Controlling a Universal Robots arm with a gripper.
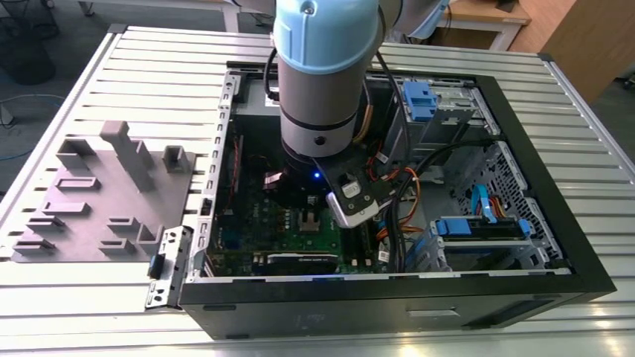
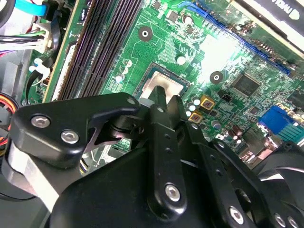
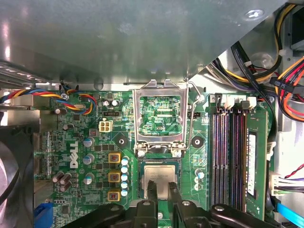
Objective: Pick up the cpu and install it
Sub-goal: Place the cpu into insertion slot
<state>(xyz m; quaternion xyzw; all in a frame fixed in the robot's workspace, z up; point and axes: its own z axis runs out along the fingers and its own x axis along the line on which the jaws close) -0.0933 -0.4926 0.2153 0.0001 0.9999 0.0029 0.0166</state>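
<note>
1. Cpu (image 3: 160, 173) lies flat in its seat on the mobo (image 3: 76, 142), just beside the socket frame (image 3: 159, 118) (frame stands flipped up).
2. Gripper (image 3: 162, 186) is directly over the cpu, near the frame; fingers narrowly parted, nothing btwn them.
3. Touching the cpu? Can't tell.

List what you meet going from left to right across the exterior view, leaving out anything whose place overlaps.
grey moulded tray → robot arm → lower blue drive bracket

Ribbed metal table (image 1: 149, 52), wooden furniture (image 1: 581, 37) beyond
</note>
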